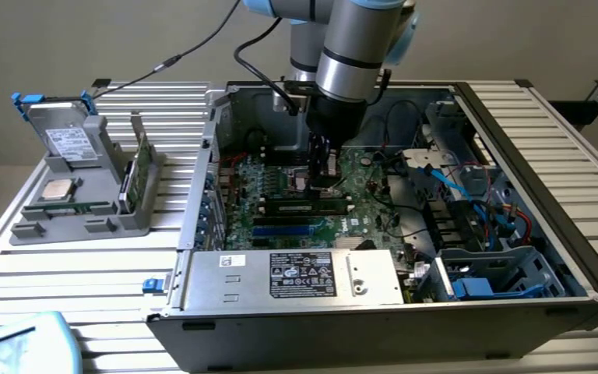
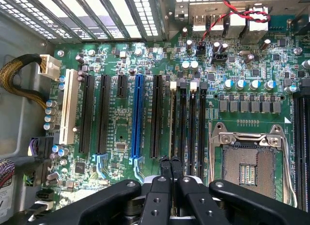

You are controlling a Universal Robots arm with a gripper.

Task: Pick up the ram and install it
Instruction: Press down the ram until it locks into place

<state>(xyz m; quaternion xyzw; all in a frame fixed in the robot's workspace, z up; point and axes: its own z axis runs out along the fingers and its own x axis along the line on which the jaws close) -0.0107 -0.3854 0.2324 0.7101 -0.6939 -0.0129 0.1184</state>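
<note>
An open computer case (image 1: 579,257) lay on a slatted metal table (image 1: 71,288), its motherboard (image 2: 121,65) exposed and a labelled silver power supply (image 1: 299,276) along the wall nearest the exterior camera. On the board, a blue slot (image 2: 138,116) stood among black ones, near a white slot (image 2: 69,108) and a metal-framed processor socket (image 2: 249,171). At the exterior view's left, a grey holder (image 1: 81,218) carried an upright silver drive (image 1: 65,140) with blue clips and a flat square processor chip (image 1: 59,188).

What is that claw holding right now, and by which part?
Nothing, as far as it shows: the gripper is shut tight with nothing between its jaws, just over the motherboard's memory slots.
</note>
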